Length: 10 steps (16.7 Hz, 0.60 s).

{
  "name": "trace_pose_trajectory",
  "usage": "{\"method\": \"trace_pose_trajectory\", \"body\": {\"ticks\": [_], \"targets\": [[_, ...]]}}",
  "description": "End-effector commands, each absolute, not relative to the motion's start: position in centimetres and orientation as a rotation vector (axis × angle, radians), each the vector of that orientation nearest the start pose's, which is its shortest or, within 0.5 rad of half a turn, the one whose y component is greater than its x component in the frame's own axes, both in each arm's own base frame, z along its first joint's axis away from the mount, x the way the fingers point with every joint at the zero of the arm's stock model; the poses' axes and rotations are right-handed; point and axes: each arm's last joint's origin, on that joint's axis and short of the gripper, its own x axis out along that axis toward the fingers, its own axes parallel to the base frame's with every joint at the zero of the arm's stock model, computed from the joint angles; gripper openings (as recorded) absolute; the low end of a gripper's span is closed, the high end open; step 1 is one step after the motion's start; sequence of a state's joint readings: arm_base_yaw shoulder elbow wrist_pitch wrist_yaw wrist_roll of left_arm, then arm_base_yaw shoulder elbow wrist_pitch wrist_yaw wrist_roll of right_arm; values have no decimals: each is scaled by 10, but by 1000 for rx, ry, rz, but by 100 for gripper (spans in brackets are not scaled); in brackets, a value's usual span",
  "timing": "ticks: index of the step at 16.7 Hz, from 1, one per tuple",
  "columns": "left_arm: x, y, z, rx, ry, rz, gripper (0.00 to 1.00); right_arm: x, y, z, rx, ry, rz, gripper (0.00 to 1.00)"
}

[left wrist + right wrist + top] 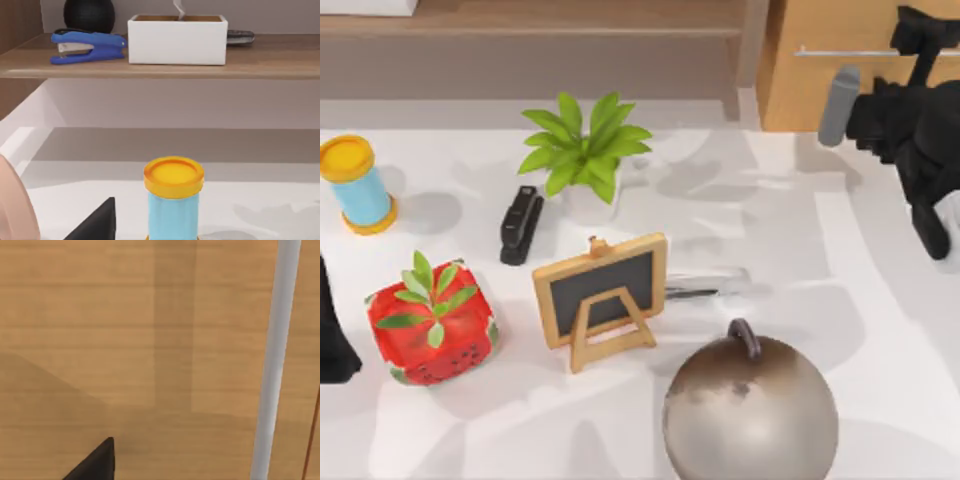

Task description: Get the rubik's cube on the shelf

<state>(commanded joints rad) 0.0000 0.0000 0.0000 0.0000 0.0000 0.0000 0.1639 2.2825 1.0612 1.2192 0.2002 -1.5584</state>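
Items on the white surface (880, 300), nearest first, clock positions taken from the top view:

1. Round metallic ball with a dark handle (750, 410), resting at 5 o'clock at the near edge.
2. Red strawberry box with leaves (430, 325), resting at 8 o'clock. The left tool (332, 345) is being held just beside it at 9 o'clock, at the surface's left edge; its state cannot be told.
3. Small chalkboard easel (602, 295), being displayed upright near the centre.
4. Black stapler (520, 225), lying at 10 o'clock from the easel.
5. Blue bottle with a yellow lid (358, 185), being stood upright at 10 o'clock, well left of the stapler.
6. Green potted plant (582, 150), standing at 12 o'clock.
7. The shelf (520, 60), being shown along the far edge from 10 to 12 o'clock. In the left wrist view a blue stapler (87, 46), a white box (177, 40) and a black round object (89, 15) are resting on its top board.
8. Light-orange cabinet (820, 90) with a silver handle (840, 51), at 1 o'clock. The right tool (918, 40) is being held close against its front; its state cannot be told.
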Motion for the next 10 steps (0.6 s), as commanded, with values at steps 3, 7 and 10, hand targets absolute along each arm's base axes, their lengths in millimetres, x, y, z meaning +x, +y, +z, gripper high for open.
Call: {"method": "trace_pose_trajectory", "body": {"ticks": [3, 7, 10], "targets": [[106, -1, 160, 0, 0, 0, 100, 431, 69, 89, -1571, 8, -8, 92], [106, -1, 160, 0, 0, 0, 100, 431, 69, 89, -1571, 8, -8, 62], [106, -1, 160, 0, 0, 0, 100, 431, 69, 89, -1571, 8, -8, 40]]}}
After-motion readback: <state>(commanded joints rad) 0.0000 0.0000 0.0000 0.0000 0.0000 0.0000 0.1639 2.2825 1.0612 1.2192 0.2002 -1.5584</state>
